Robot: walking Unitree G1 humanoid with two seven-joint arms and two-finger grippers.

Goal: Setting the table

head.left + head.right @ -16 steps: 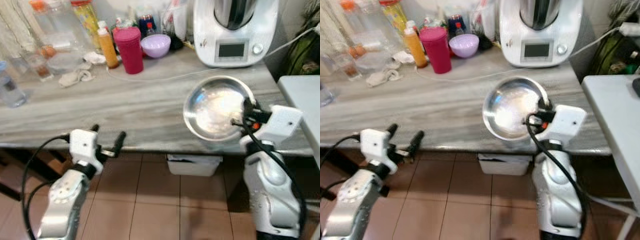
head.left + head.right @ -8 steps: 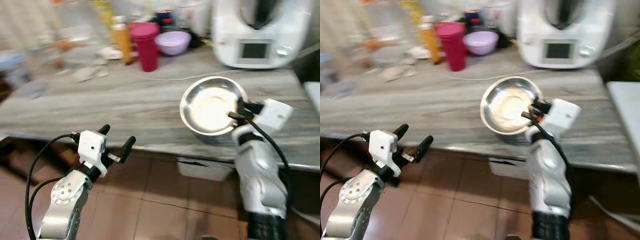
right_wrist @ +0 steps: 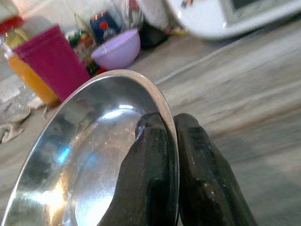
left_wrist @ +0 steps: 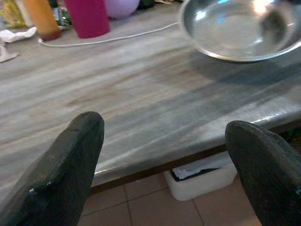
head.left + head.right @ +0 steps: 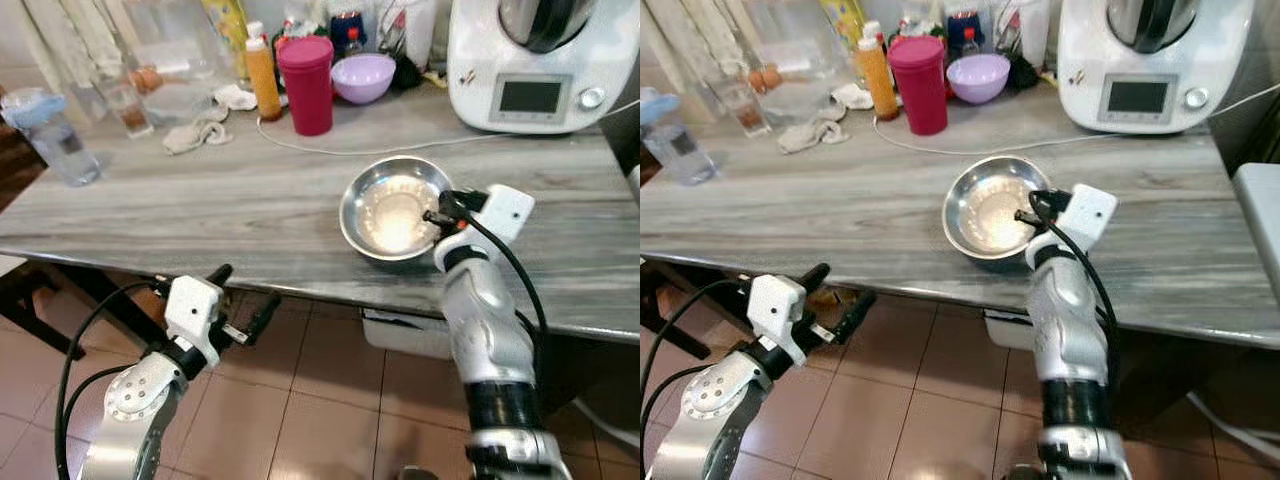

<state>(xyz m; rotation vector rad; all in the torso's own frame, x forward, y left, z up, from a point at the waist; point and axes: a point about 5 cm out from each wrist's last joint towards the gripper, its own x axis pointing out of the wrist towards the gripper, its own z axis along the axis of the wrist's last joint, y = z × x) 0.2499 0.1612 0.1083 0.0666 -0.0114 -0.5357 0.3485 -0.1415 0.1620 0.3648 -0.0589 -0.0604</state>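
Observation:
A shiny steel bowl (image 5: 392, 205) is held just above the front of the grey wooden table (image 5: 200, 200), right of centre. My right gripper (image 5: 440, 214) is shut on the bowl's right rim, one finger (image 3: 150, 174) inside and one outside. In the right wrist view the steel bowl (image 3: 89, 165) tilts away from the pinch. My left gripper (image 5: 247, 300) hangs open just in front of the table's edge, over the tiled floor, holding nothing. From the left wrist view its fingers (image 4: 70, 165) point at the table edge, with the steel bowl (image 4: 240, 28) beyond.
At the table's back stand a magenta cup (image 5: 306, 82), an orange bottle (image 5: 262, 84), a lilac bowl (image 5: 363, 77), a white kitchen machine (image 5: 540, 60) and its white cable (image 5: 350, 150). A water bottle (image 5: 45, 135) and glasses are far left. A white bin (image 5: 405, 330) sits under the table.
The camera has drawn back and turned, showing more of the table's left end. The bowl, still pinched by my right gripper, is held lower, but still above the table. My left arm also moved, ending slightly lower.

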